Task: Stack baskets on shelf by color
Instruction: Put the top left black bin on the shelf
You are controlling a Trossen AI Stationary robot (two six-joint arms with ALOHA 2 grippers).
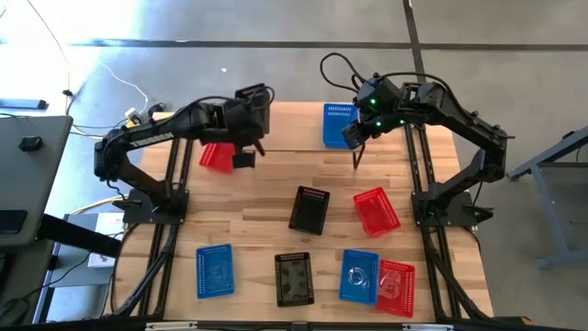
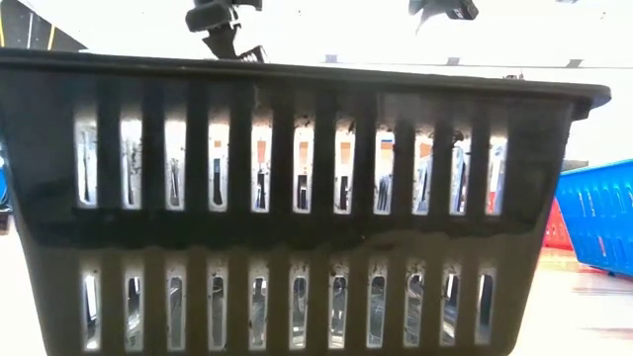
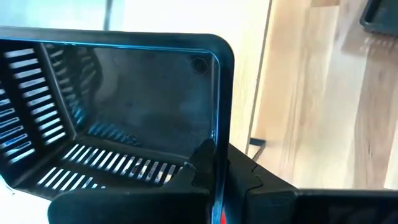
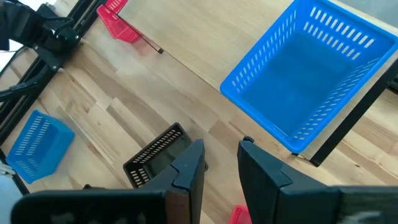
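My left gripper is over the left part of the shelf and is shut on a black basket, which fills the left wrist view. A red basket sits on the shelf just beside and below it, and a blue basket stands on the shelf's right part. My right gripper hangs open and empty in front of the blue basket, fingers pointing down. My left gripper pinches the black basket's side wall at its rim, near a corner. One finger is inside the basket and the other outside. It comes slanting down from the table's left. The basket is lifted clear and tilted.
On the tabletop lie a black basket, a red one, and along the near edge a blue, a black, a blue and a red one. One black basket blocks most of the low view.
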